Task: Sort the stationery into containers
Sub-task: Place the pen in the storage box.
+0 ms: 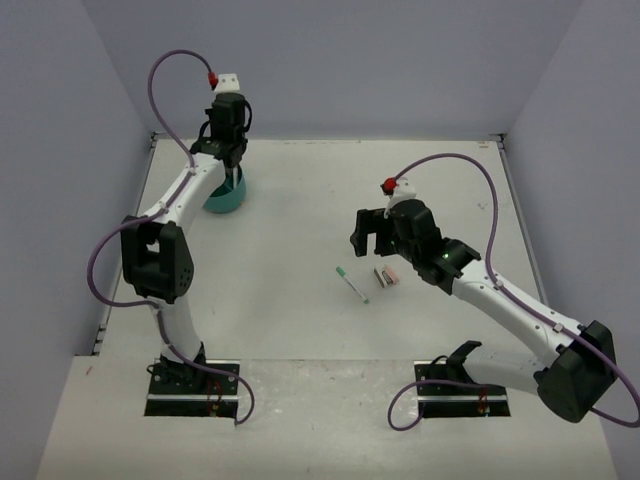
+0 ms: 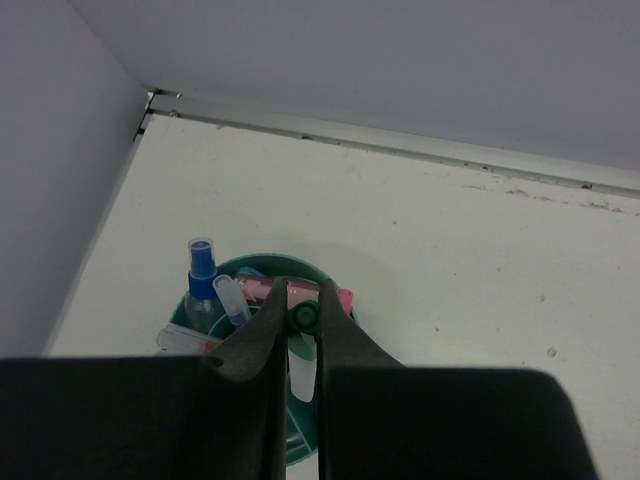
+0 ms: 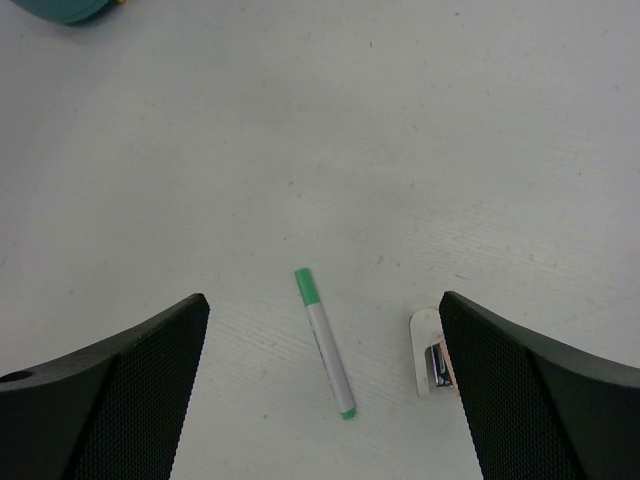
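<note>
The round teal tub [image 1: 225,199] stands at the far left and holds several pieces of stationery. In the left wrist view the tub [image 2: 262,262] shows a blue-capped bottle [image 2: 202,272], clear tubes and a pink piece [image 2: 345,298]. My left gripper [image 2: 303,306] is shut on a green-capped white marker [image 2: 304,318], held upright right over the tub. My right gripper [image 3: 322,300] is open and empty above a green marker [image 3: 324,343] lying on the table, with a pink-and-white stapler [image 3: 428,352] by its right finger. Both also show from the top: marker [image 1: 352,284], stapler [image 1: 386,276].
The white table's back wall and left wall meet close behind the tub [image 2: 150,100]. The tub's edge shows at the top left of the right wrist view [image 3: 60,10]. The marker and stapler lie in mid-table, right of centre.
</note>
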Robot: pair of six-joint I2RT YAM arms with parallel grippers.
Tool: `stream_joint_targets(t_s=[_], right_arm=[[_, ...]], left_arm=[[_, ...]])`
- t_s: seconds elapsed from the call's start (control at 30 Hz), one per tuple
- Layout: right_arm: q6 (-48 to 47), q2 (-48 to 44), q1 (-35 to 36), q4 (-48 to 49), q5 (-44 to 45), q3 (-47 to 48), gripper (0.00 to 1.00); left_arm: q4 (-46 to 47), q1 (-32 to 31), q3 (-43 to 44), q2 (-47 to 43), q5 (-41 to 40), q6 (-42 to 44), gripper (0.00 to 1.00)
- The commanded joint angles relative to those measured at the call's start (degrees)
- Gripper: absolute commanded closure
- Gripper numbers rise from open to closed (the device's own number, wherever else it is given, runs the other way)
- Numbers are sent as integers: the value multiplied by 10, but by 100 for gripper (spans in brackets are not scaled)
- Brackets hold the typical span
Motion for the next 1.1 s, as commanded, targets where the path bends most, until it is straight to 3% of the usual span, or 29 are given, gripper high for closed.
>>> stream_joint_targets(t_s=[0.0,0.3,0.5,0.57,0.77,0.9,1.07], right_arm=[[3,10,2,6,-28,4,1],[-32,58,2,-48,-59,40,1],[-51,131,2,-116,-30,71,1],[-57,153,2,-139,-19,82,3],[-79,225,8,-187,-47,101,33],[-90,272,22,-212,-62,111,40],[-91,315,45,-226,-51,120,43]], left_arm=[[51,-5,11,15,-13,34,100],[55,-4,-1,47,6,8,97],[73,-4,-40,44,7,-4,58],[72,-4,-44,36,10,-12,54],[24,-10,-46,-59,117,-108,45],[24,-39,-87,-158,155,-161,20],[33,-84,-141,-269,204,-162,0]])
